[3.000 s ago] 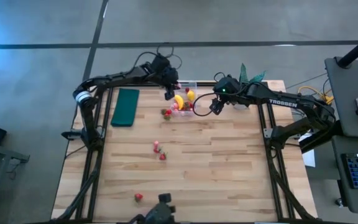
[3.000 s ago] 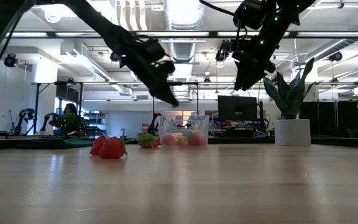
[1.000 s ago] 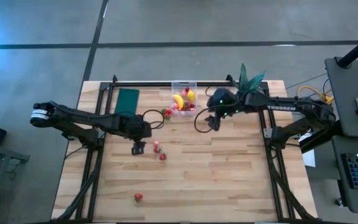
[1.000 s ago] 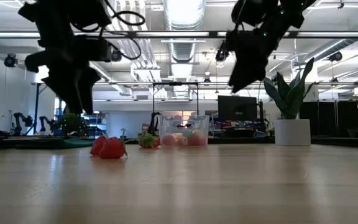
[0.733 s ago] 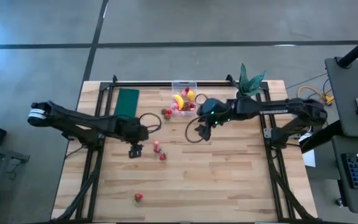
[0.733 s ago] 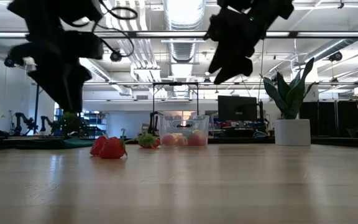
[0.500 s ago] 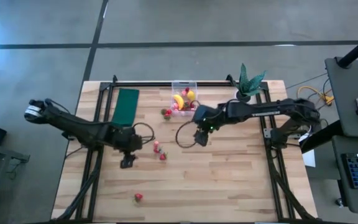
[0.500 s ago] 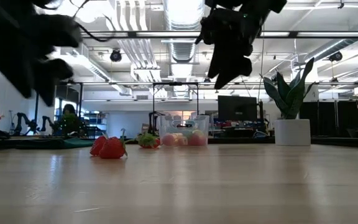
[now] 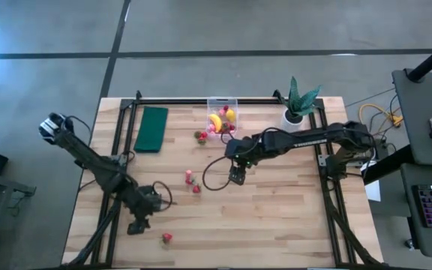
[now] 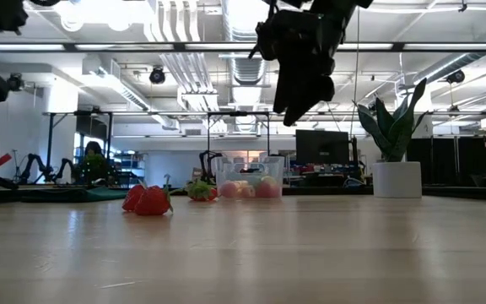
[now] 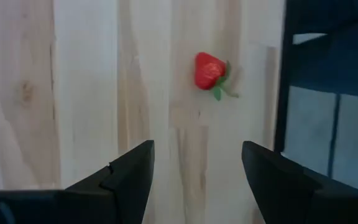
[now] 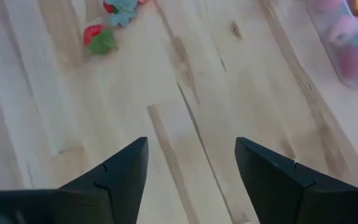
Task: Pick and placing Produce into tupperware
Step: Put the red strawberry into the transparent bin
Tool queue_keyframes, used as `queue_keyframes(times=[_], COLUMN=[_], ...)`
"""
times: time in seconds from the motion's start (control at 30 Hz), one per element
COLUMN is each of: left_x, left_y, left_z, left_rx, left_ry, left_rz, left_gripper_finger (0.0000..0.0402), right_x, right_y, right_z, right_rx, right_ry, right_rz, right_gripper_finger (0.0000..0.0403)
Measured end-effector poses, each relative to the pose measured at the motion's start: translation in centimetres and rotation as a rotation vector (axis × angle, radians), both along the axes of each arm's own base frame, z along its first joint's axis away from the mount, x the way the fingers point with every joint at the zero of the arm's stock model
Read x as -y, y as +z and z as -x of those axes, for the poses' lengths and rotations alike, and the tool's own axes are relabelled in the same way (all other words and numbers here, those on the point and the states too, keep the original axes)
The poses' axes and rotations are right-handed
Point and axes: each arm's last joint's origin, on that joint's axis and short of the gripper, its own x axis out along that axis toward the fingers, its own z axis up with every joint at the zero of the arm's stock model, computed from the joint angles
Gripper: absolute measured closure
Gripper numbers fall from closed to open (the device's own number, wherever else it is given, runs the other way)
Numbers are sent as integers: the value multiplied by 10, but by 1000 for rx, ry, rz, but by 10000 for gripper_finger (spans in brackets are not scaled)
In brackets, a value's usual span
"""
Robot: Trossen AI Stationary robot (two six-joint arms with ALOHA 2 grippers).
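The clear tupperware (image 9: 222, 120) stands at the table's far edge and holds a yellow banana, a lemon and some red strawberries; it also shows in the low view (image 10: 251, 179) and the right wrist view (image 12: 353, 37). Two strawberries lie just left of it. Two strawberries (image 9: 192, 182) lie mid-table and one (image 9: 166, 238) lies near the near edge. My left gripper (image 9: 137, 225) hovers open left of that near strawberry (image 11: 210, 70). My right gripper (image 9: 236, 176) hovers open above the table's middle, right of the two strawberries (image 12: 98, 36).
A dark green flat pad (image 9: 151, 118) lies at the far left of the table. A white pot with a green plant (image 9: 297, 105) stands at the far right corner. Bare wood stretches across the near right half of the table (image 9: 276, 225).
My left gripper has swung from beside the tupperware toward the table's near left, ending beside the near strawberry. My right gripper has moved from next to the tupperware toward the table's middle, going left and nearer. No fruit has moved.
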Motion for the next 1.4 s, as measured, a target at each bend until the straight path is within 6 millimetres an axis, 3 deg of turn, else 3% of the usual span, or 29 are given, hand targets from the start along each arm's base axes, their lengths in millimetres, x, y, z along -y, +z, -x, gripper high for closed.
queue_keyframes(times=[0.2, 0.47, 0.77, 1.07, 1.4], left_x=[25, 50, 85, 98, 96], left_y=[-6, -5, -7, -23, -29], left_z=[-12, -31, -48, -56, -56], left_rx=[29, 58, -46, -110, -74], left_ry=[13, 158, 210, 287, 301], left_rz=[-92, -155, -208, -233, -268], left_gripper_finger=[174, 174, 174, 174, 174], right_x=[-19, -45, -69, -88, -98], right_y=[10, 17, 26, 30, 28], right_z=[11, 33, 52, 61, 66], right_rx=[28, -51, -26, 17, 36], right_ry=[-37, -12, 32, 41, 18], right_rz=[10, 110, 231, 288, 320], right_gripper_finger=[170, 170, 170, 170, 170])
